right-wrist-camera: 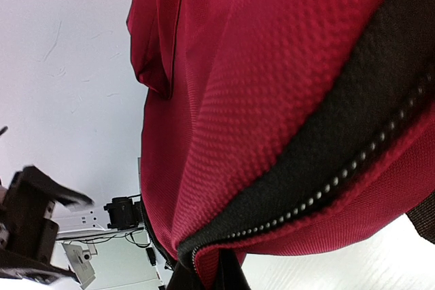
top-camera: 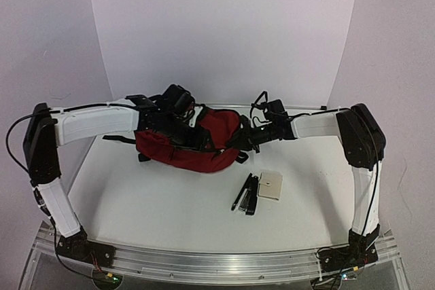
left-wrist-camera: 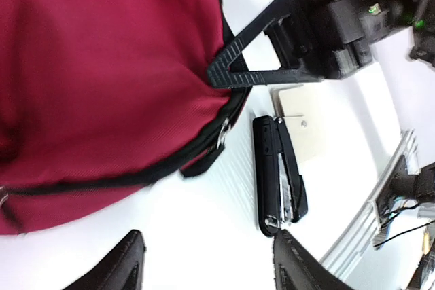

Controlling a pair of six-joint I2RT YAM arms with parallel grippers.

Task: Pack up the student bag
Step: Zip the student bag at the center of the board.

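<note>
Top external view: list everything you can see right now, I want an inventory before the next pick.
dark red soft fabric backpack: one, dark red with black zipper and straps, back centre of the table
black folding tool, possibly a stapler: one, black, on the table in front of the backpack's right end
slim black pen: one, black, just left of the tool
beige square pad: one, beige, just right of the tool
white table: one, white, under everything
left gripper: one, black, open, over the backpack
right gripper: one, black, shut on the backpack's right edge
</note>
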